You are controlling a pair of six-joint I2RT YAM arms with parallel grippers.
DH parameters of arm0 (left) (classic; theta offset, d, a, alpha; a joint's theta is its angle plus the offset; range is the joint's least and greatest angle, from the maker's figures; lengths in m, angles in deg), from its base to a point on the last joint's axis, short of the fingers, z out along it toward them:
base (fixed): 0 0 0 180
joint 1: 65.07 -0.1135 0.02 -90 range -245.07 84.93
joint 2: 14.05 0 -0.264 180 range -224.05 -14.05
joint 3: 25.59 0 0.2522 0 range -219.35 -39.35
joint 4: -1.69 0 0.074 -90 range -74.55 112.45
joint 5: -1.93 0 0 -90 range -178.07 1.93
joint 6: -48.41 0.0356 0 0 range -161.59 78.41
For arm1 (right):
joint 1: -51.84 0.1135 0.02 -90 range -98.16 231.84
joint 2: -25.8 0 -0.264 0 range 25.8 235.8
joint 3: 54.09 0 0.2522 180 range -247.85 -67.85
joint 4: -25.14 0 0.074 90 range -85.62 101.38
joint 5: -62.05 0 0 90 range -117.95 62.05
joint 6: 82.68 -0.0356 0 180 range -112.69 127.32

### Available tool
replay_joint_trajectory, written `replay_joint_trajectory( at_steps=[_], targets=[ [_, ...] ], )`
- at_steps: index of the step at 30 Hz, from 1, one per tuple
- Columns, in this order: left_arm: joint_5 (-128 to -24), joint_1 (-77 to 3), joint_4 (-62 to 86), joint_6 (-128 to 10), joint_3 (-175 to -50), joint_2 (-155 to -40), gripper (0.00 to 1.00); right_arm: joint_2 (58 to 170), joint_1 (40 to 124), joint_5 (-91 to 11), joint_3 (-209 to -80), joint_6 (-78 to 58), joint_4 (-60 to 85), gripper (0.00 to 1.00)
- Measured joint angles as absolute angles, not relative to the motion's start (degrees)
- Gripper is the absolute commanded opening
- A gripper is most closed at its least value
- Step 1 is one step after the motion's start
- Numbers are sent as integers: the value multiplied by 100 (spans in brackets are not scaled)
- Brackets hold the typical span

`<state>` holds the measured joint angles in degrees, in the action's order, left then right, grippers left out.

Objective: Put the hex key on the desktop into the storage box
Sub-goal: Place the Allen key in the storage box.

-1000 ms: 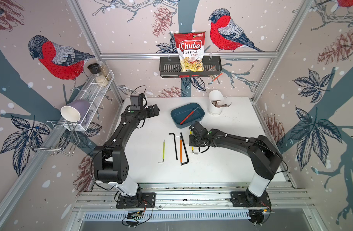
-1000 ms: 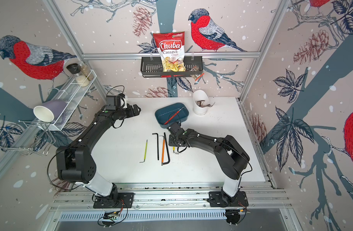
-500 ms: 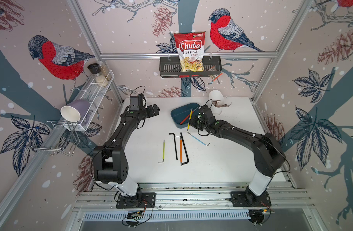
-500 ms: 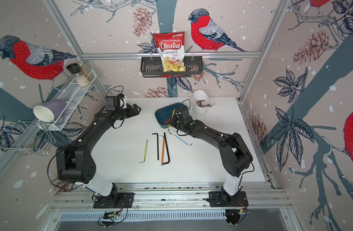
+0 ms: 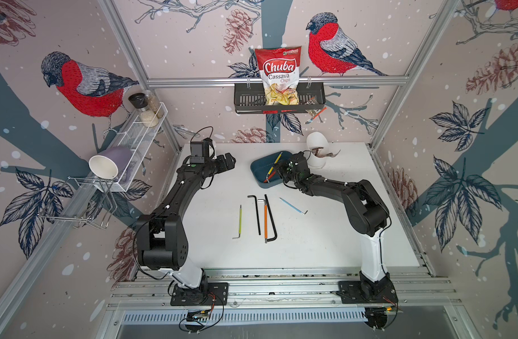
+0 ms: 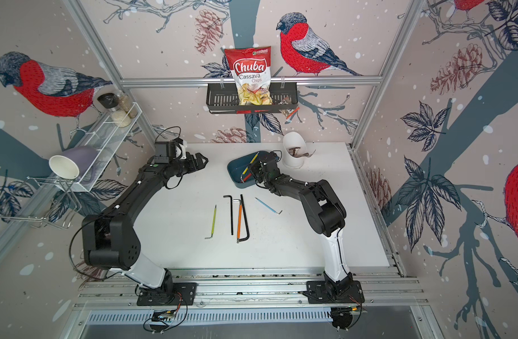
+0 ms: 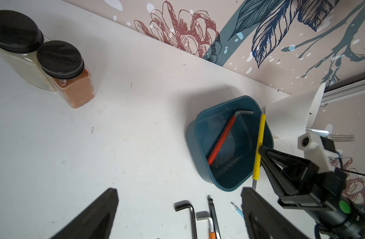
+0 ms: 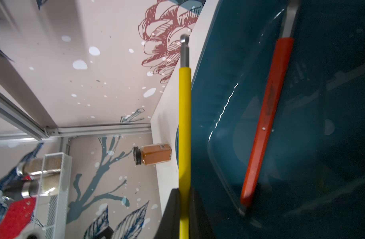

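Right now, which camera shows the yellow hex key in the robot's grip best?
The right wrist view: the yellow hex key fills the picture, clamped in the shut right gripper over the storage box. The left wrist view shows its full length but smaller; in both top views it is a thin yellow sliver.
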<state>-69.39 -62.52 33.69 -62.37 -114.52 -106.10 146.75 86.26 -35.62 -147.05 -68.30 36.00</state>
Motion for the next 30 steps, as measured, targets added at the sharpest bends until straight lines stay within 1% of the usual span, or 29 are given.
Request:
replay_joint_trajectory(
  at_steps=[4,5,6,8,9,12,16,26,30],
  targets=[
    [-6891,-6252,3369,-6261,-11450,-10599,96,14821,8586,-3457,-14731,-7169,3928,0],
    [-6880,-6252,3363,-6261,-11450,-10599,96,14863,8573,-3426,-14757,-7254,4000,5],
    [-6880,-6255,3363,-6261,-11450,-10599,96,14918,8562,-3424,-14797,-7267,4053,13],
    [-6876,-6255,3363,-6261,-11450,-10599,96,15001,8551,-3369,-14869,-7398,4090,34],
    [-6876,-6255,3358,-6261,-11450,-10599,96,15053,8538,-3347,-14910,-7400,4116,39],
    [-6876,-6257,3358,-6263,-11450,-10599,96,15136,8508,-3317,-14982,-7403,4120,48],
    [-6876,-6259,3354,-6263,-11450,-10599,96,15145,8494,-3280,-15037,-7403,4090,53],
    [-6883,-6261,3352,-6261,-11437,-10651,96,14981,8479,-3236,-15183,-7341,3889,58],
    [-6887,-6261,3354,-6259,-11446,-10660,96,15086,8427,-3240,-15371,-7383,3545,62]
  ],
)
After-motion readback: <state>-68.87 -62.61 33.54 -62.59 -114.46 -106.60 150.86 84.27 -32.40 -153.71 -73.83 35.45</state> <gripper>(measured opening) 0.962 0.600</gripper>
